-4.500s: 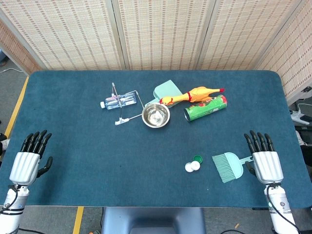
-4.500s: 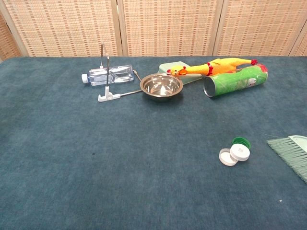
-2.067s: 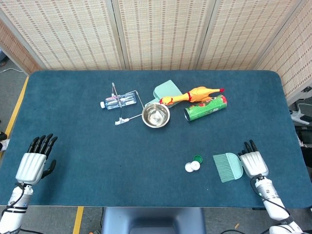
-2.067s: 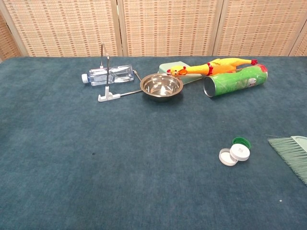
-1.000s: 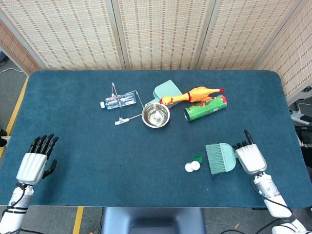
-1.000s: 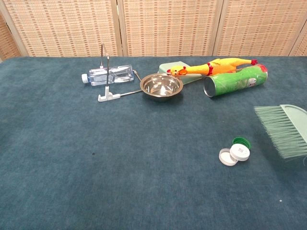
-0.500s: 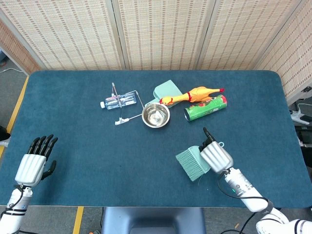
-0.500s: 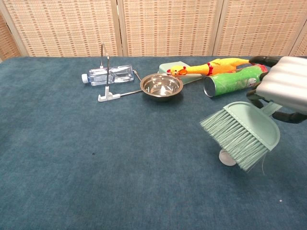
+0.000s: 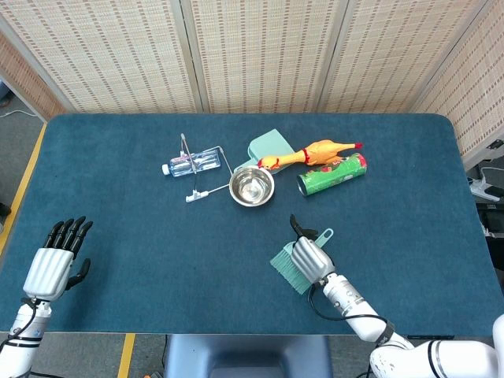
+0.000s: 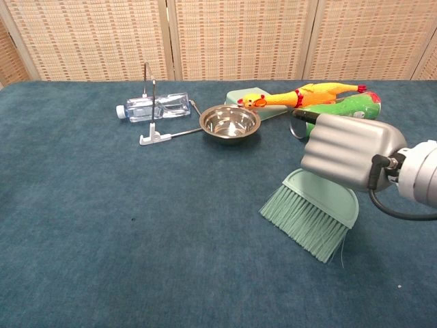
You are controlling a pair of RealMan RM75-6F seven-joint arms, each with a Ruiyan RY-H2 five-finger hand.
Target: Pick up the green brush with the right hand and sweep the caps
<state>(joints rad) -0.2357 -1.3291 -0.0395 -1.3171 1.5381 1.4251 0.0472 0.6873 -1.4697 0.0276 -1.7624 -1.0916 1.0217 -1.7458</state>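
Note:
My right hand (image 9: 312, 259) grips the green brush (image 9: 287, 267) by its handle, whose tip (image 9: 325, 234) sticks out behind the hand. In the chest view the same hand (image 10: 348, 151) holds the brush (image 10: 311, 211) low over the cloth, bristles pointing down and to the left. No caps show in either view; the hand and brush cover the spot where they lay. At the table's near left corner, my left hand (image 9: 52, 267) holds nothing, its fingers stretched out.
At the back of the blue table (image 9: 118, 228) lie a steel bowl (image 9: 252, 187), a rubber chicken (image 9: 312, 153), a green can (image 9: 331, 175), a pale green dustpan (image 9: 268, 146), a plastic bottle (image 9: 191, 161) and a thin metal tool (image 9: 201, 193).
My right hand took the brush, lifted it and carried it left over the caps, which have dropped out of sight. The left hand has barely moved.

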